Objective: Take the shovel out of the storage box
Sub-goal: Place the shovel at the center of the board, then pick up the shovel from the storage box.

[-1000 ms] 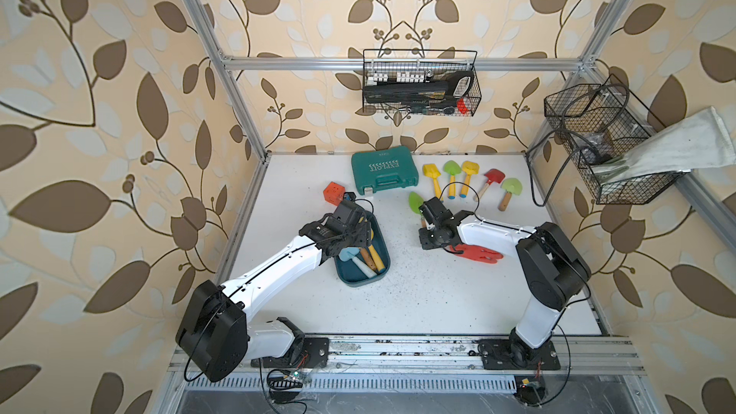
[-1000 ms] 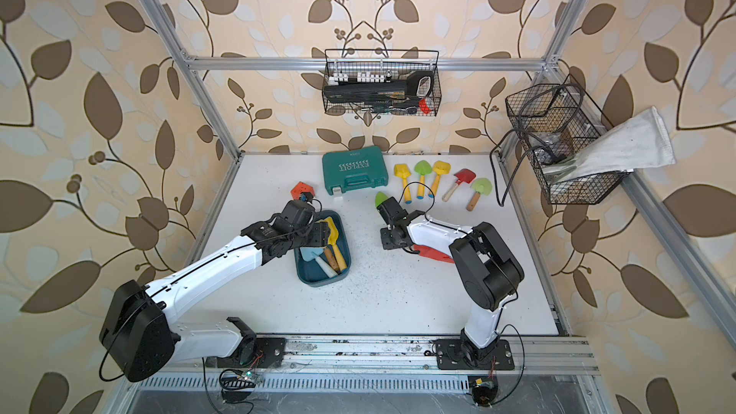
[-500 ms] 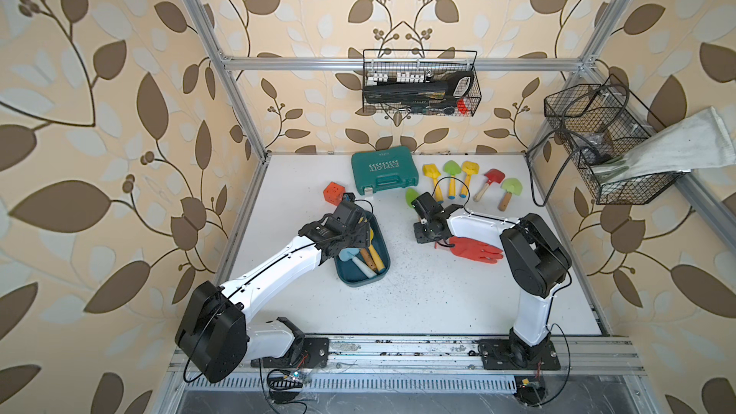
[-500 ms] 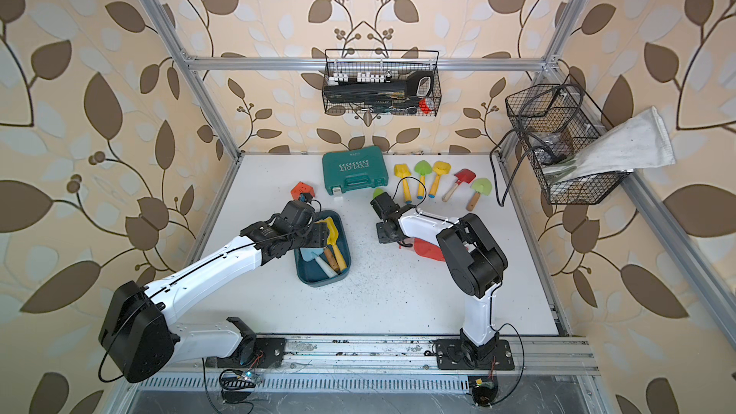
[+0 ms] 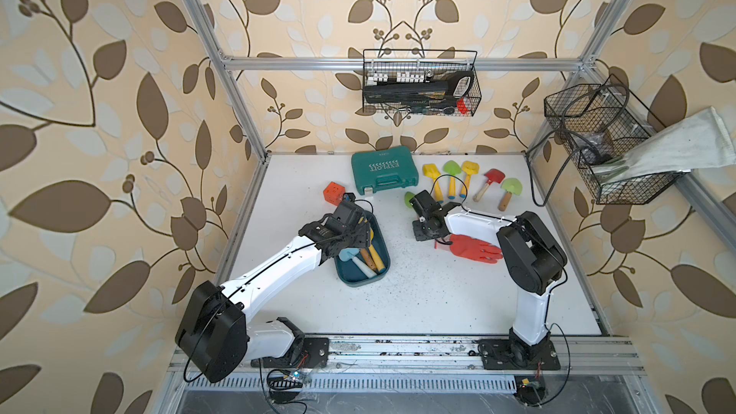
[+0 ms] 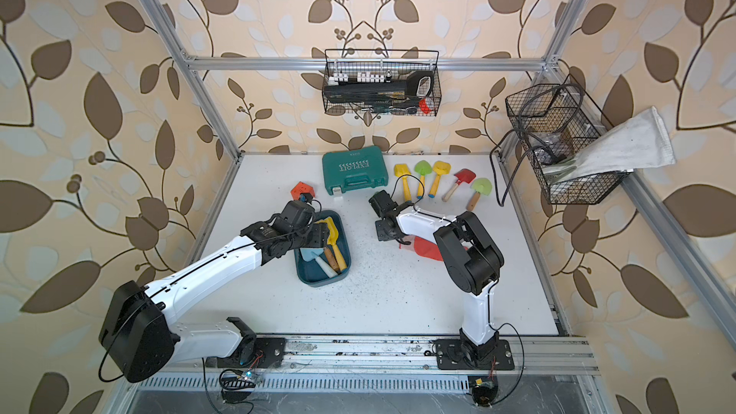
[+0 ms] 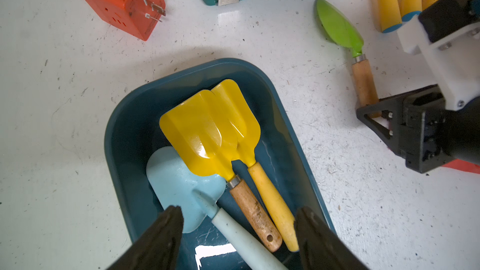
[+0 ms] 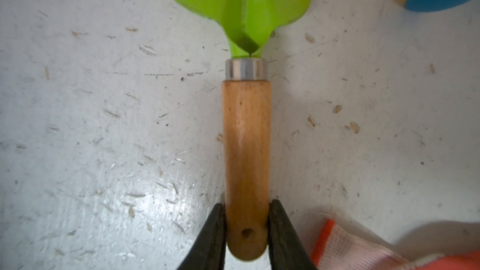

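Fingers of the left gripper are hanging spread wide and holding nothing, poised over the handle end of the storage box. Inside the box three shovels are lying packed together. A light blue shovel is sitting lowest, a yellow shovel with a wooden handle is resting across it, and an all-yellow shovel is touching that one's side. None is being lifted, so the task's shovel is sitting in the box, which is lying on the table between the two arms in both top views.

The right gripper is bracketing the end of a green shovel that is lying flat on the table outside the box. Whether its fingers are pinching the wooden handle or only flanking it cannot be told. An orange glove is lying just beside that wrist.

Trouble is looking likeliest at the closing. The handles are lying so close together that the fingers may end up catching two at once, or wedging one against another. The overlapping blades could be dragging a neighbour up with the chosen shovel. A blade snagging the wall could be tipping or sliding the shallow box. The right arm is working near, so a wide swing outward is risking a knock.
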